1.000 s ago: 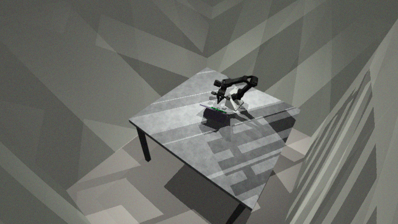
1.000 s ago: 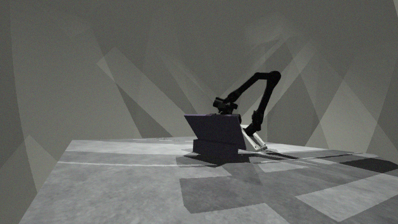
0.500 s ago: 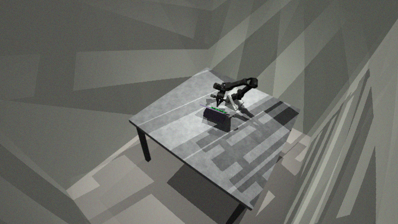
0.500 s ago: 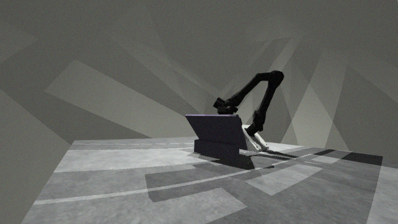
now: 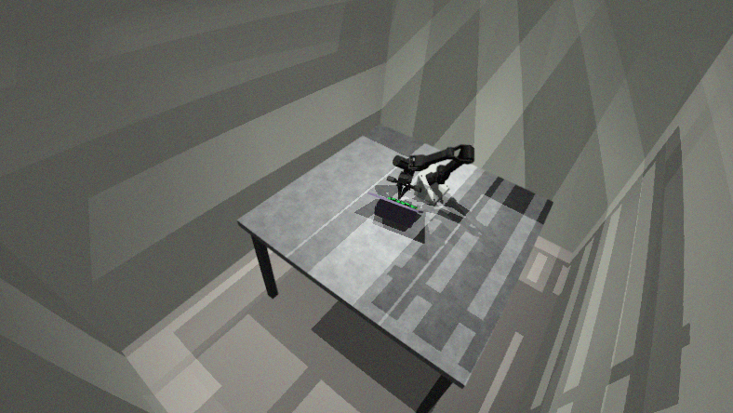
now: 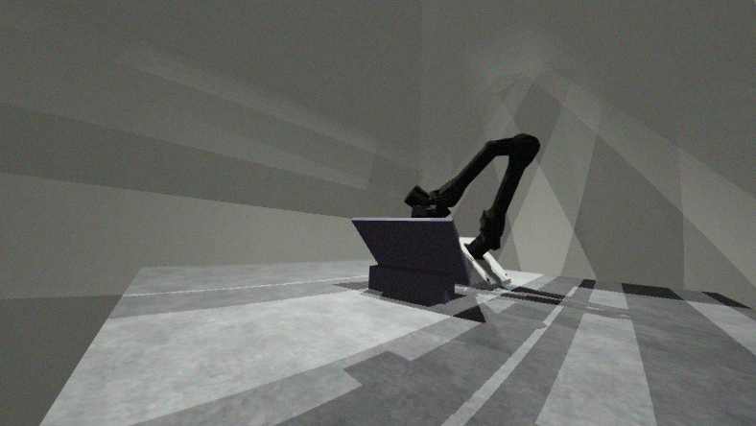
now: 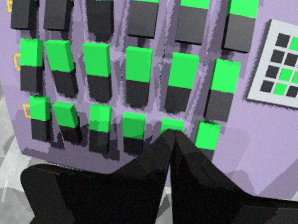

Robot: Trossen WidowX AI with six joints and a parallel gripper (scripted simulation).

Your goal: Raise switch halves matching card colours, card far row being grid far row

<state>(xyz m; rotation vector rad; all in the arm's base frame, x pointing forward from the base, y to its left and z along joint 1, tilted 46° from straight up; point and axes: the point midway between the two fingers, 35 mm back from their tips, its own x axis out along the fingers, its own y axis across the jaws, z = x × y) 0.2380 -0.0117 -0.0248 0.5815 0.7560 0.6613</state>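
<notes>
The lavender panel (image 7: 240,155) stands tilted on the table; its dark back shows in the top view (image 5: 395,212) and the exterior view (image 6: 410,243). Its switches have green far halves and dark near halves. My gripper (image 7: 172,135) (image 5: 400,197) is shut and empty, its tips at the fifth switch (image 7: 172,124) from the left in the nearest row, covering its near half. Whether they touch is unclear. The sixth switch (image 7: 207,135) is partly behind a finger. The card (image 7: 257,82) is right of the grid, cut off by the frame; its leftmost column is dark in all rows.
The table (image 5: 353,256) (image 6: 238,343) carries the panel and the white arm base (image 5: 428,190) (image 6: 489,272). In the wrist view the farthest visible switch row is cut off at the top. Yellow row marks run along the grid's left edge. Striped shadows cross the table.
</notes>
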